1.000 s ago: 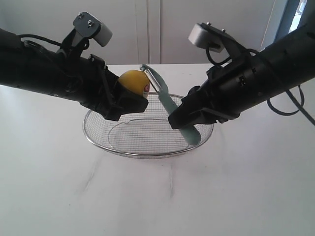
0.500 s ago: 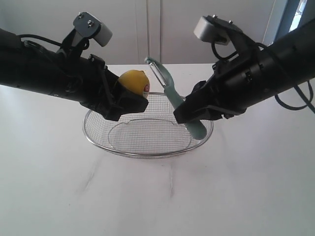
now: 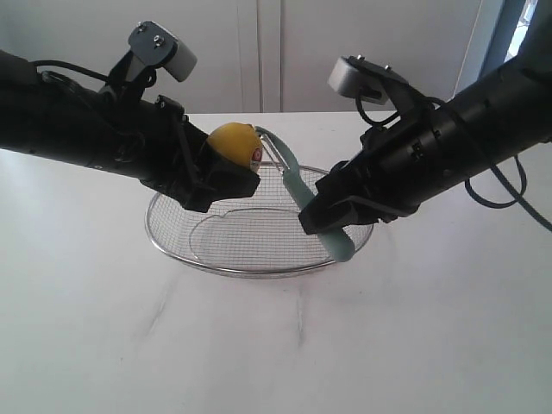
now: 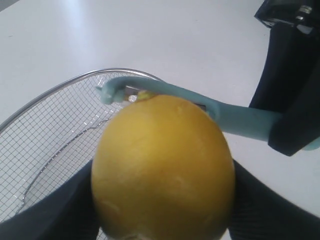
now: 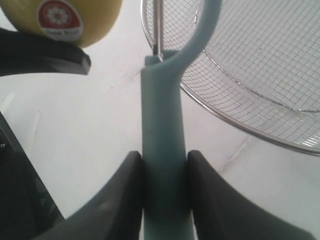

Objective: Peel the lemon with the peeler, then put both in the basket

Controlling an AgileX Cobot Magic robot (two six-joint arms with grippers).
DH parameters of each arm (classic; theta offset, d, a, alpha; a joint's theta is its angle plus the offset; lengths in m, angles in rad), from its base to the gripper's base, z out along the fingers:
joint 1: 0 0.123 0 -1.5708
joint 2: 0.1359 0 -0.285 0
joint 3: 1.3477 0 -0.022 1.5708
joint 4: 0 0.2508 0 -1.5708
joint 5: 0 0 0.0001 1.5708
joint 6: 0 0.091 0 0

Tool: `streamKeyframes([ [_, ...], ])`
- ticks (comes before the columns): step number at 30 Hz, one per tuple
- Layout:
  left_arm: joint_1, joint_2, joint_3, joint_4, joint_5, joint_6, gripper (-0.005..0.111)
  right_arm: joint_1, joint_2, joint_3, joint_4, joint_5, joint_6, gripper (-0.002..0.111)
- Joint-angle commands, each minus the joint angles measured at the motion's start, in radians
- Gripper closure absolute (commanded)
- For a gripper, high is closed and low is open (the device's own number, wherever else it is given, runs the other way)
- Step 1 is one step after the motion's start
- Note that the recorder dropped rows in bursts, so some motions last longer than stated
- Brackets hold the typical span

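Your right gripper (image 5: 164, 159): two dark fingers (image 5: 120, 200) clamp pale teal-green peeler (image 5: 162, 110) by handle, forked head pointing away from camera. Bright yellow lemon (image 5: 92, 15) with round red-and-white sticker (image 5: 59, 17) sits near head, against black finger (image 5: 40, 59). Silver wire-mesh basket (image 5: 260, 65) on white table (image 5: 90, 130), opposite side of handle.

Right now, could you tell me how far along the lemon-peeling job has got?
Picking up looks done: the left gripper clamps the lemon and the right gripper clamps the peeler by its handle. In hand: the blade head is at the lemon, though the visible skin looks unpeeled. Left: the peeling, then both go in the basket.
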Motion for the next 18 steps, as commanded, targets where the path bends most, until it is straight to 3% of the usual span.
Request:
streamKeyframes([
  [1,-0.002,-0.006,-0.006,-0.028,0.014,-0.002,0.107,0.000,0.002,0.003,0.020,0.006,-0.002,0.108],
  [18,-0.002,-0.006,-0.006,-0.028,0.014,-0.002,0.107,0.000,0.027,0.003,0.050,0.030,-0.030,0.108],
])
